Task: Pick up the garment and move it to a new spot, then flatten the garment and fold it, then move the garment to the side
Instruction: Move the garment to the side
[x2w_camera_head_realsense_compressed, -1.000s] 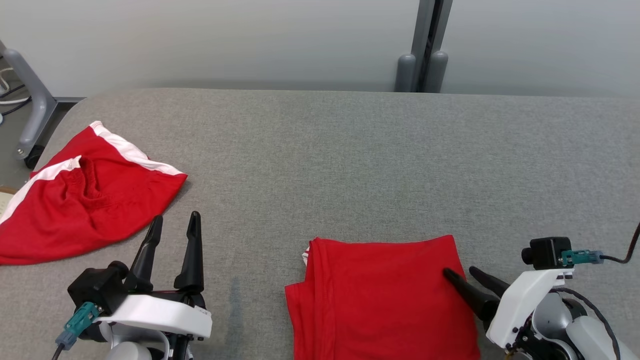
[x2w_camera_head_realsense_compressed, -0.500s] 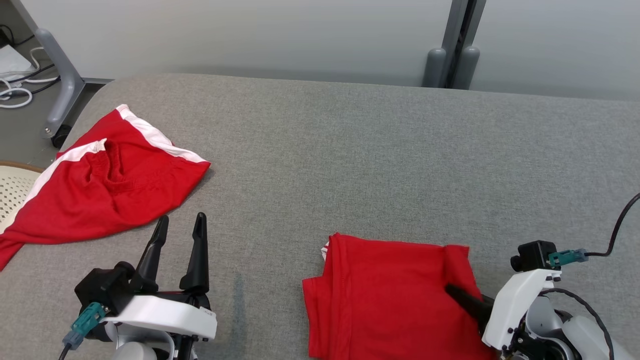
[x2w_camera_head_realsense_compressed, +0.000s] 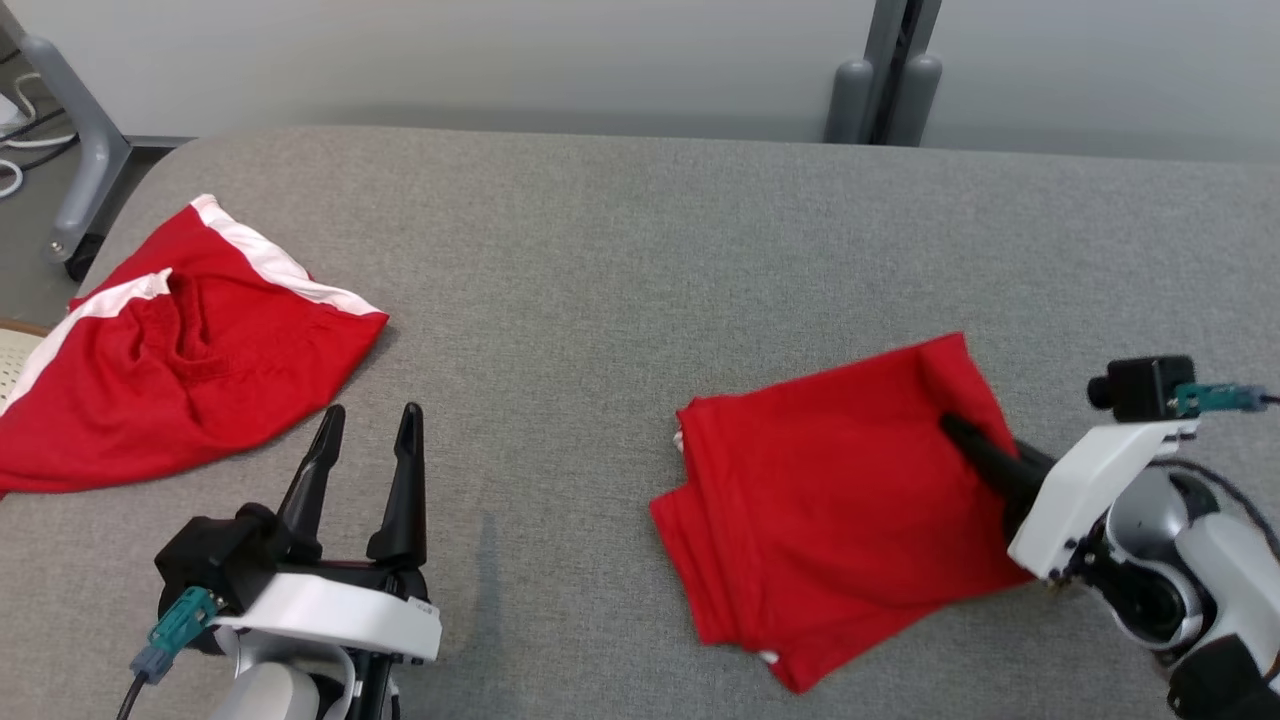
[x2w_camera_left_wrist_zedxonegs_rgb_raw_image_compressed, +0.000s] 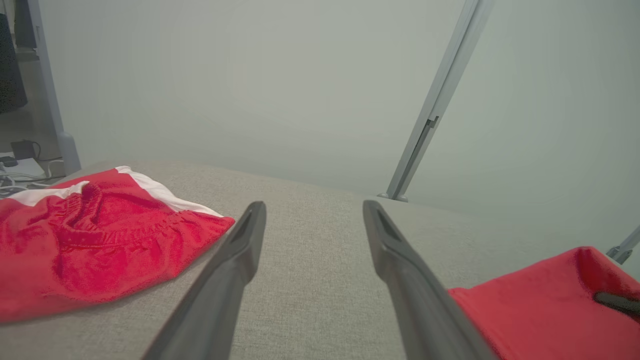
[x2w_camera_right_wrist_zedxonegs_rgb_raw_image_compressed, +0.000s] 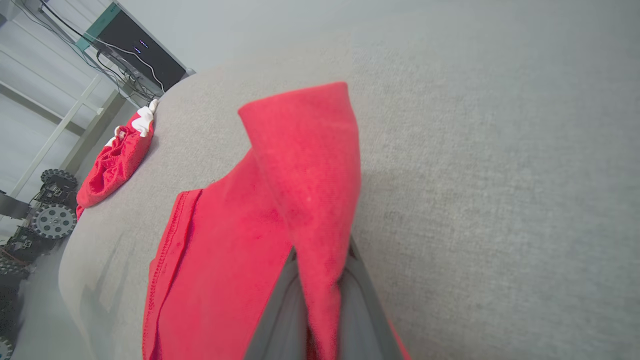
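Your right hand: fingers closed tight on right edge of folded red garment, cloth ridged up between them. Garment lies askew on grey worktop, right of centre, near front edge. Your left hand: fingers spread wide, nothing held, over worktop at front left. Crumpled red shorts with white stripes lie at worktop's left end, well apart from folded garment.

the tips of the right gripper are buried in a pinched fold of the folded red garment. the red-and-white shorts run off the head view's left edge, as does a pale thing too cut off to name.
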